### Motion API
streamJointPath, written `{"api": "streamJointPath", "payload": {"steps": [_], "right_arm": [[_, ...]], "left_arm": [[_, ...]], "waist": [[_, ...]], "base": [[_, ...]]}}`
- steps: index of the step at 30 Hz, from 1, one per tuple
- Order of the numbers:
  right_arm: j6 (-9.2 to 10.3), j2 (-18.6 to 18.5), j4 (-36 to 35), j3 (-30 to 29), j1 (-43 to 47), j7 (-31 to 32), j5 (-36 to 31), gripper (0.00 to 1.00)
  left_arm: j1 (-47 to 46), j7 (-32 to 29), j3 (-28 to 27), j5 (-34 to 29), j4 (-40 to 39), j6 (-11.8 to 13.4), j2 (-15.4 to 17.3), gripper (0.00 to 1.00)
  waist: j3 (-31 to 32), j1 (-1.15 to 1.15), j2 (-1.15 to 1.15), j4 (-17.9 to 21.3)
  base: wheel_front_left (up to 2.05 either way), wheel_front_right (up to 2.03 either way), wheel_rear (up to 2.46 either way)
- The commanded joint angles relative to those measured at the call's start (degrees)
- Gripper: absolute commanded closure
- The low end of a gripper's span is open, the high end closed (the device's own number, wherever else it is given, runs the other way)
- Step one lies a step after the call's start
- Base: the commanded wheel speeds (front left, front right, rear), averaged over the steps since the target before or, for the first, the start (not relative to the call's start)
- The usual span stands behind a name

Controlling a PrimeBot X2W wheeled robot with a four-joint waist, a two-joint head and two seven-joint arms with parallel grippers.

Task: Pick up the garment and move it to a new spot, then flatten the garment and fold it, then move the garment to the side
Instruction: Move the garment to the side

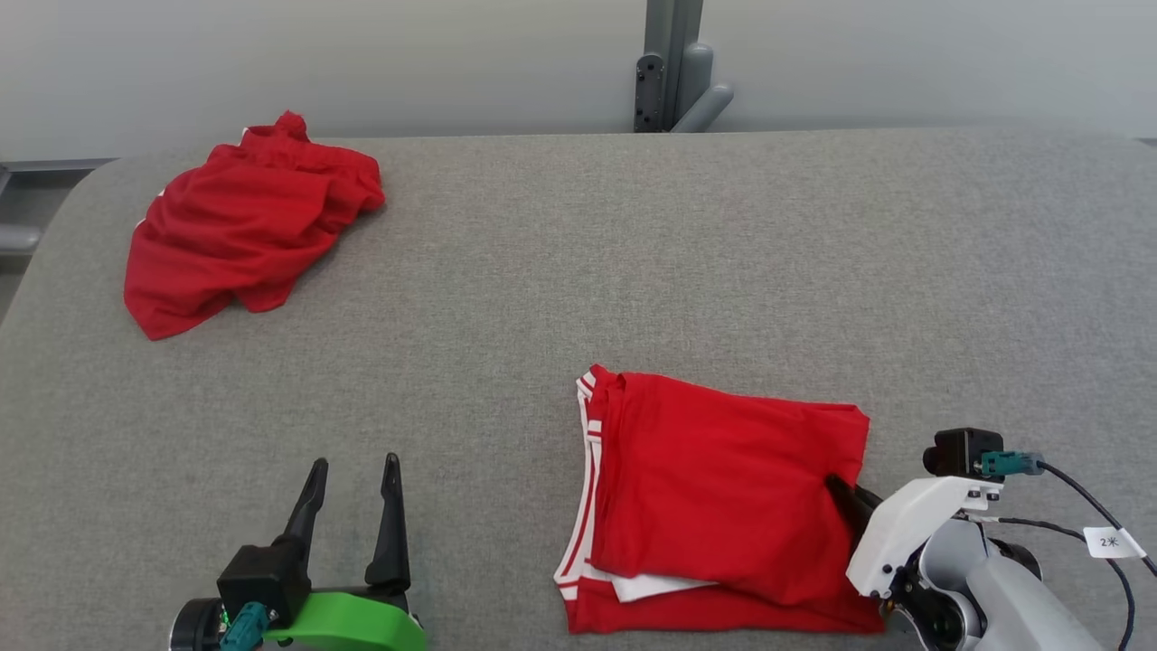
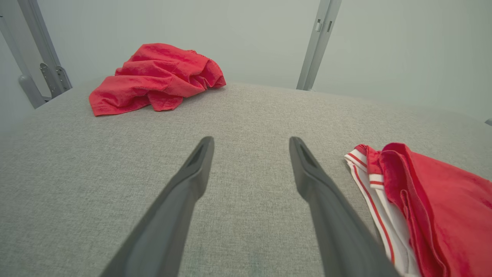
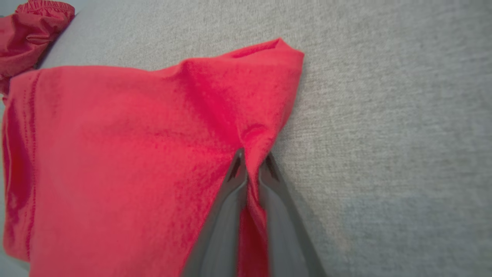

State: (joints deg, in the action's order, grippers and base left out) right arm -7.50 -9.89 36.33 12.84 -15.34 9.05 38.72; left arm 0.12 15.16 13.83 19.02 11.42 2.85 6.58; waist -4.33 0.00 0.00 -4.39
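Grey cloth tbl [image 1: 578, 271] w/ garment [image 1: 723, 488], wall [image 1: 362, 54] behind.

Folded red garment [image 1: 714, 488], white-striped trim, edge bunched

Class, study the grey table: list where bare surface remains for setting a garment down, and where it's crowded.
Bare: the table, middle and far right, between the crumpled garment far left and the folded garment front right. Crowded: front right, where the right gripper pinches its edge.
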Motion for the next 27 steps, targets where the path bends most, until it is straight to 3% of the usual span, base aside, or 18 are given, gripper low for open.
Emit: {"api": "streamJointPath", "payload": {"steps": [1,8,20,27], "right_arm": [[0.05,-0.67,0.8,0.68,-0.73,-0.75,0.58,1.0],[0.06,-3.14,2.77,2.49,-4.25,-5.02,0.67,1.0],[0.05,-7.0,6.27,4.28,-13.65,-8.94,-1.44,1.0],[0.05,-7.48,8.5,5.55,-18.96,-9.79,-2.06,1.0]], "left_arm": [[-0.88,-0.02,-0.13,-0.3,0.06,-0.12,0.14,0.0],[-0.57,-0.02,0.49,-1.07,-0.58,-0.54,0.17,0.0],[-2.72,-1.82,2.73,-2.85,-2.5,-1.21,1.77,0.0],[-5.51,-3.28,4.61,-3.61,-3.0,-1.94,1.94,0.0]], "waist": [[-0.22,0.0,0.0,1.09],[-0.23,0.0,0.0,6.46],[-3.42,0.0,0.0,21.39],[-5.14,0.0,0.0,25.7]], "base": [[0.0,0.0,0.0],[0.0,0.0,0.0],[0.0,0.0,0.0],[0.0,0.0,0.0]]}}
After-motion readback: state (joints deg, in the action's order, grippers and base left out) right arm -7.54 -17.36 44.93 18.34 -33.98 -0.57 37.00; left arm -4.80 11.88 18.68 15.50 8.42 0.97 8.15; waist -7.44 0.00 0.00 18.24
